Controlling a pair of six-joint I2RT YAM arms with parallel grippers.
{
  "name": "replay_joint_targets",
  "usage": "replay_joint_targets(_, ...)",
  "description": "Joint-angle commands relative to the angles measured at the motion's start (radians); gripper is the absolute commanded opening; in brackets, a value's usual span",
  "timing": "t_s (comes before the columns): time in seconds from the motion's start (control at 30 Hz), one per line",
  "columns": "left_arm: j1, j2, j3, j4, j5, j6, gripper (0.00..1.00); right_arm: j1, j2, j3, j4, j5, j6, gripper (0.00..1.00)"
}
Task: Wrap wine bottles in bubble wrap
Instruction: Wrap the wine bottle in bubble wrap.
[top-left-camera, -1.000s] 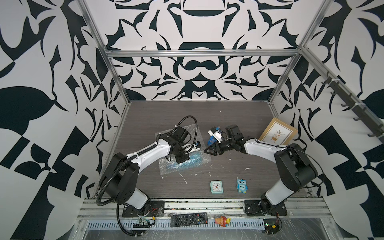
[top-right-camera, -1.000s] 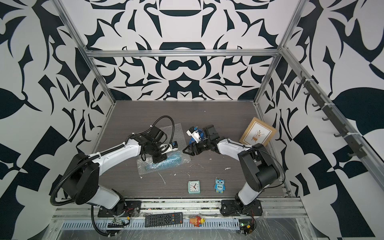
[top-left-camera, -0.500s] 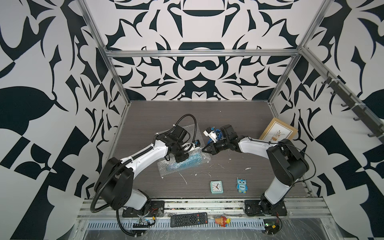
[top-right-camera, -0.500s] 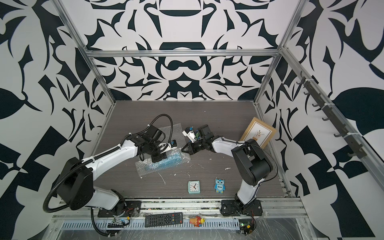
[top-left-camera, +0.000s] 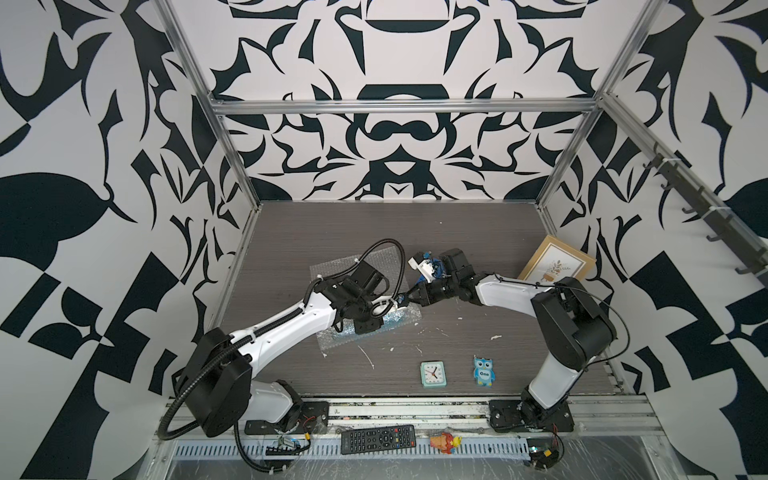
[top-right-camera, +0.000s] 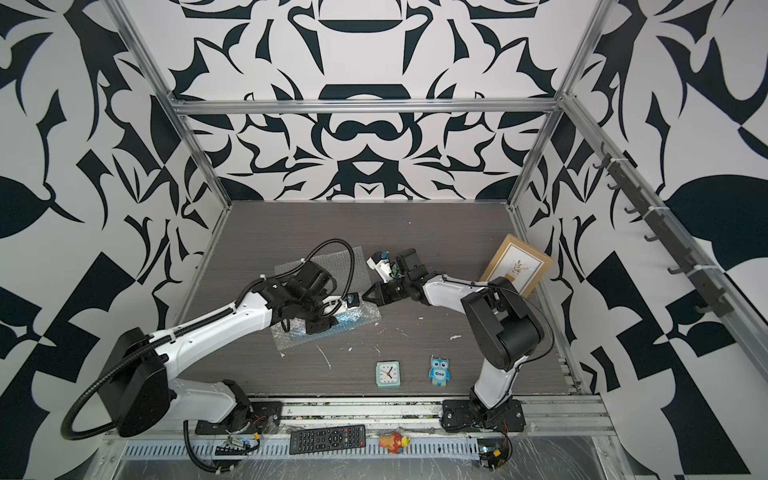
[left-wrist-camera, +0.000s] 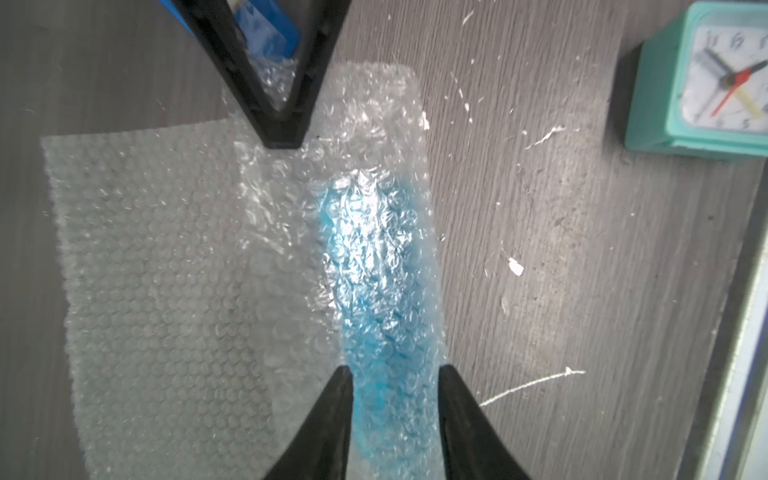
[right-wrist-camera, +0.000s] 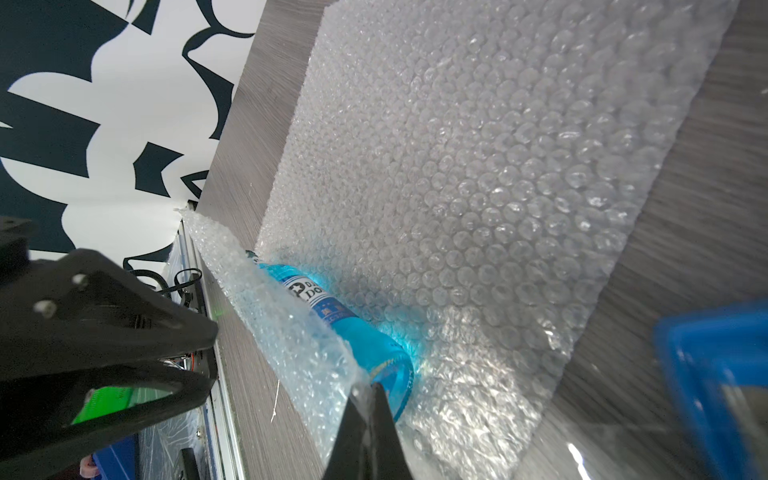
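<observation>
- Mint-green clock (top-left-camera: 432, 374): near the front edge of the desk (top-left-camera: 332, 232), dial up.
- Blue owl figure (top-left-camera: 484, 371): just right of the clock, not touching.
- Gold picture frame (top-left-camera: 555, 271): well behind the clock, at the right wall.
- Black remote (top-left-camera: 377, 439) and orange toy (top-left-camera: 445, 441): in front of the clock, off the desk.

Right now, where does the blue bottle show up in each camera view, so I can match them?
In a top view: the blue bottle lies near the table's middle, seen through wrap.
In a top view: same spot, slightly left of picture centre.
Left wrist: centre to lower edge, a blue blur under wrap.
Right wrist: lower centre, label showing.
Shared landmark: the bubble wrap sheet it lies on.
</observation>
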Motion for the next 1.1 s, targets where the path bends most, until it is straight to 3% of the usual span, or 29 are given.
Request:
replay_joint_targets(0.0, 0.002, 0.042, -0.015, 0.028, -0.015, 0.011, 0.43, 0.003, 0.011, 0.036, 0.002, 0.011, 0.015, 0.00)
replay_joint_targets(0.33, 0.002, 0.110, -0.057, 0.117, -0.012, 0.044, 0.56, 0.005, -0.001, 0.040, -0.021, 0.047, 0.005, 0.00)
replay_joint_targets(0.5, 0.002, 0.148, -0.063, 0.106, 0.019, 0.041, 0.61, 0.004, 0.000, 0.046, -0.028, 0.048, 0.001, 0.07)
replay_joint_targets(0.67, 0.005, 0.198, -0.050, 0.079, 0.030, 0.038, 0.57, 0.004, -0.029, 0.046, -0.030, 0.061, -0.006, 0.24)
replay_joint_targets(0.8, 0.014, 0.229, -0.043, 0.068, 0.038, 0.037, 0.52, 0.003, -0.090, 0.037, -0.045, 0.104, -0.034, 0.43)
replay_joint_targets(1.07, 0.063, 0.251, 0.010, -0.012, 0.162, 0.037, 0.36, 0.003, -0.338, -0.091, -0.070, 0.269, -0.249, 0.55)
